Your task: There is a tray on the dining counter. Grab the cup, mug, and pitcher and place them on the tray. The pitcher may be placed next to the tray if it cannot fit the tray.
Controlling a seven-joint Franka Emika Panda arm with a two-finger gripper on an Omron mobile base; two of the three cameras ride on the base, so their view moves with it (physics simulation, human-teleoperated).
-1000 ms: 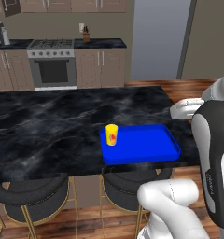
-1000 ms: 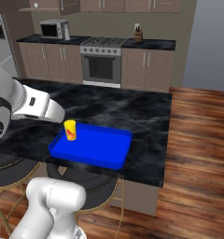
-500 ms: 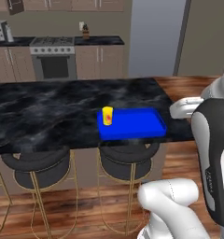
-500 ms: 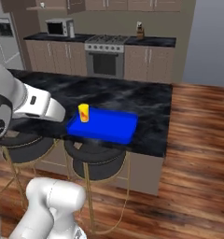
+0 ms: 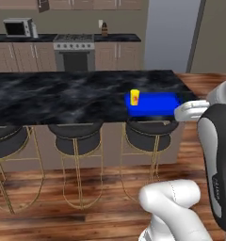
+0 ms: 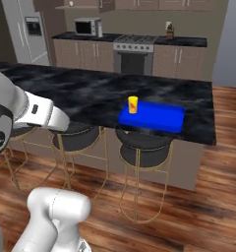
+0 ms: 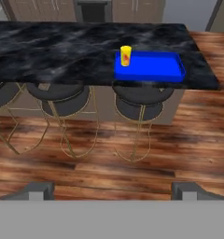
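Along the bottom of the hand view, the pincer [image 7: 112,189] shows just two dark tips set far apart, released and grasping nothing; the rest of it is cut off. On the black marble counter [image 7: 58,51], the blue tray [image 7: 151,66] sits near the 3 o'clock end, and the yellow cup [image 7: 126,55] stands upright at the tray's 9 o'clock edge. Its red mark is too blurred to read. Round black stools [image 7: 139,100] tuck under the counter over wood floor [image 7: 132,158]. At 12 o'clock in the right base view, a stove [image 6: 133,54] and microwave [image 6: 87,26] line the far wall.
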